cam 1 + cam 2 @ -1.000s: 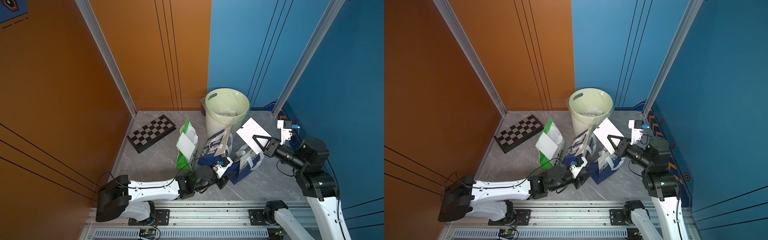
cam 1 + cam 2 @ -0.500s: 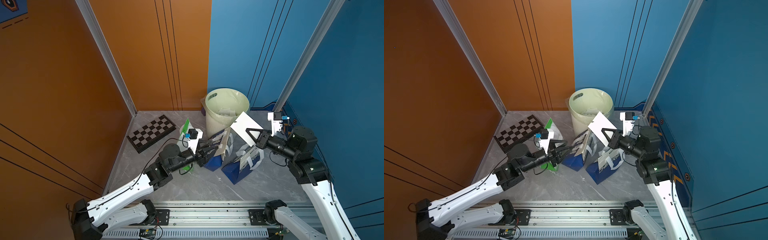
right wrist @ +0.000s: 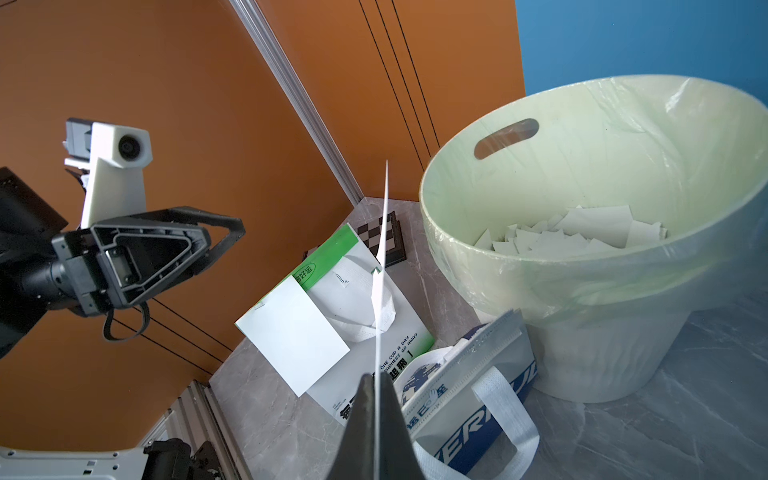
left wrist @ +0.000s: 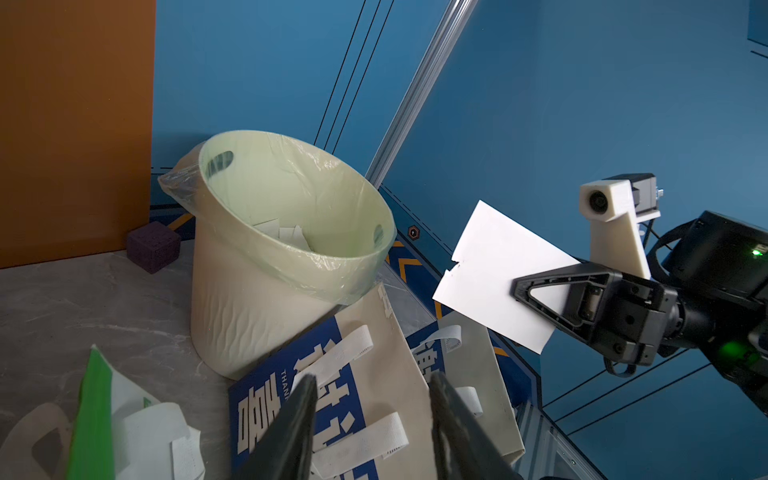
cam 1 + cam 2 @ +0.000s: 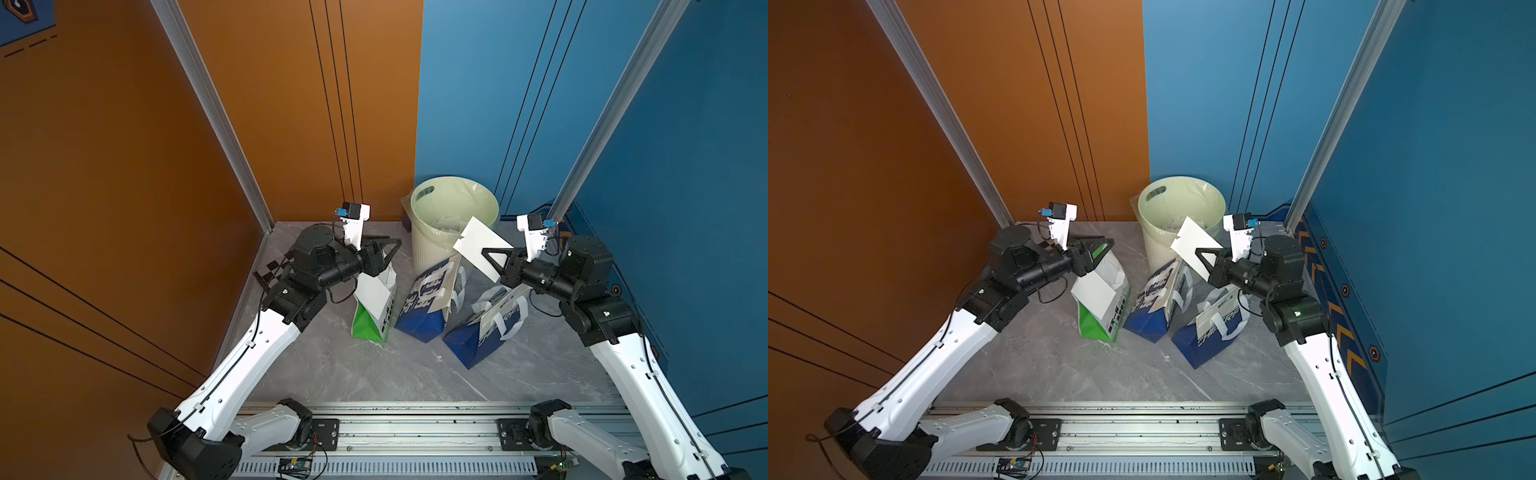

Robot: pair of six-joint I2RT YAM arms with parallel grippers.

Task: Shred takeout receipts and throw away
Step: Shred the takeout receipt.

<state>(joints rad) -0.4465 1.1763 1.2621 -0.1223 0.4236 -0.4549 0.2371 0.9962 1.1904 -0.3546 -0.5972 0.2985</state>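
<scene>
Left pincer [image 5: 394,246] risen, receipt [image 5: 478,245] edge notched

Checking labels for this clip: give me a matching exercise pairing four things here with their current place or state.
Things:
1. right gripper
2. left gripper
3. torn paper pieces
4. green-white paper bag

States:
a. inside the waste bin
b. jaws apart, nothing between them
c. shut on a white receipt
d. a second receipt rests on it

Pairs: 1-c, 2-b, 3-a, 4-d.
</scene>
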